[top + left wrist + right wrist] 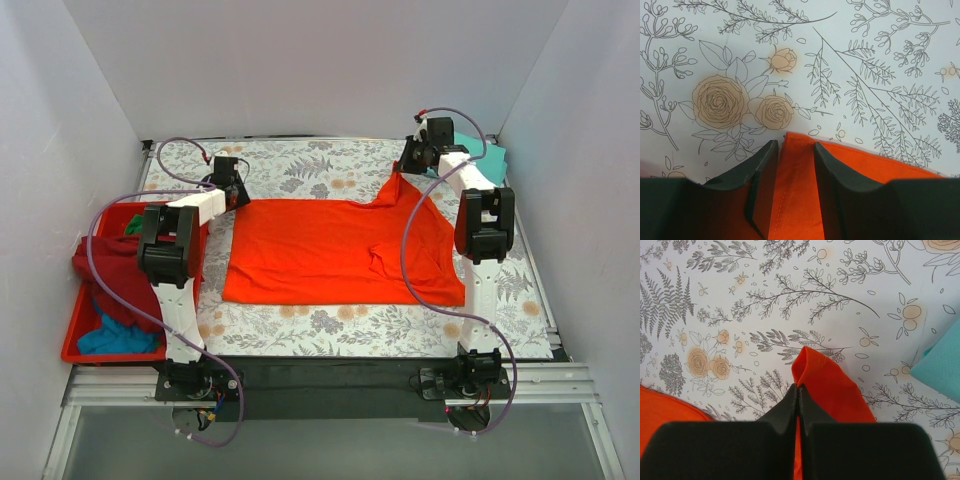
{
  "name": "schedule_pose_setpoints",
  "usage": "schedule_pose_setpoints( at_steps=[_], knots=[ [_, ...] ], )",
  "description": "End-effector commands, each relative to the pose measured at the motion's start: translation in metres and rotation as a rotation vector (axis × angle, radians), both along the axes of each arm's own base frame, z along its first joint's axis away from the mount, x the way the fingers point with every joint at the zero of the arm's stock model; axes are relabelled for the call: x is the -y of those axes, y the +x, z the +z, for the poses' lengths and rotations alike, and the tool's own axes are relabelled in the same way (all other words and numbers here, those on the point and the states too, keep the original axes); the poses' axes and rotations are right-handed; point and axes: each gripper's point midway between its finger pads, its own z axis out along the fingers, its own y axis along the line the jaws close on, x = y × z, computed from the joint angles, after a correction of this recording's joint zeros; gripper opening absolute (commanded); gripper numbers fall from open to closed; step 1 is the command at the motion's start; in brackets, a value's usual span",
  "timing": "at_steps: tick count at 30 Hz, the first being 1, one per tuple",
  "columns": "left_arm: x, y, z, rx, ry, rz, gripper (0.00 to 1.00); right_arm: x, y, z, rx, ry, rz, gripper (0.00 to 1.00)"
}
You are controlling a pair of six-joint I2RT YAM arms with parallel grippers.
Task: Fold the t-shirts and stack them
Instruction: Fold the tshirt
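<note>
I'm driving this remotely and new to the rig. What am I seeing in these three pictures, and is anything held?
The top view looks down from behind two white arms bolted at the table's near edge. An orange shirt lies spread on the flowered table. A red tray on the left holds more shirts; a teal shirt sits far right. The other two views come from cameras on the wrists. The right gripper is shut on a raised corner of the orange shirt. The left gripper is open, its fingers straddling the shirt's far left edge.
</note>
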Motion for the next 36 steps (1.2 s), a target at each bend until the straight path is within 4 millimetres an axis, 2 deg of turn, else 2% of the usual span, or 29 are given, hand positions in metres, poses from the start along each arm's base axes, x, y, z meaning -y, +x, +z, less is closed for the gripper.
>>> schedule_pose_setpoints(
  at_steps=[1,13,17,18,19,21,26,32,36],
  knots=[
    [-0.011,0.006,0.014,0.019,0.029,0.031,0.33,0.002,0.004,0.026,0.056,0.013,0.011,0.01],
    [-0.008,0.008,0.006,0.005,0.012,0.018,0.17,0.009,0.002,0.026,0.048,0.022,0.003,0.01],
    [-0.005,0.008,0.001,-0.004,0.005,0.008,0.01,0.007,-0.001,0.030,0.048,0.030,0.006,0.01],
    [-0.005,0.009,0.001,-0.004,0.001,0.005,0.00,0.006,-0.002,0.031,0.048,0.031,0.009,0.01],
    [-0.003,0.009,0.001,-0.003,-0.003,0.000,0.00,0.008,-0.003,0.037,0.055,0.033,0.006,0.01],
    [0.000,0.010,0.002,0.000,-0.016,-0.011,0.00,0.008,-0.007,0.037,0.052,0.032,0.006,0.01],
    [0.007,0.015,0.010,0.029,-0.045,-0.040,0.00,0.011,-0.010,0.063,0.086,0.042,-0.008,0.01],
    [0.020,0.024,0.016,0.056,-0.096,-0.083,0.00,0.019,-0.002,0.086,0.130,0.064,-0.019,0.01],
    [0.035,0.038,0.033,0.111,-0.163,-0.130,0.00,0.026,0.008,0.096,0.153,0.085,-0.024,0.01]
  ],
)
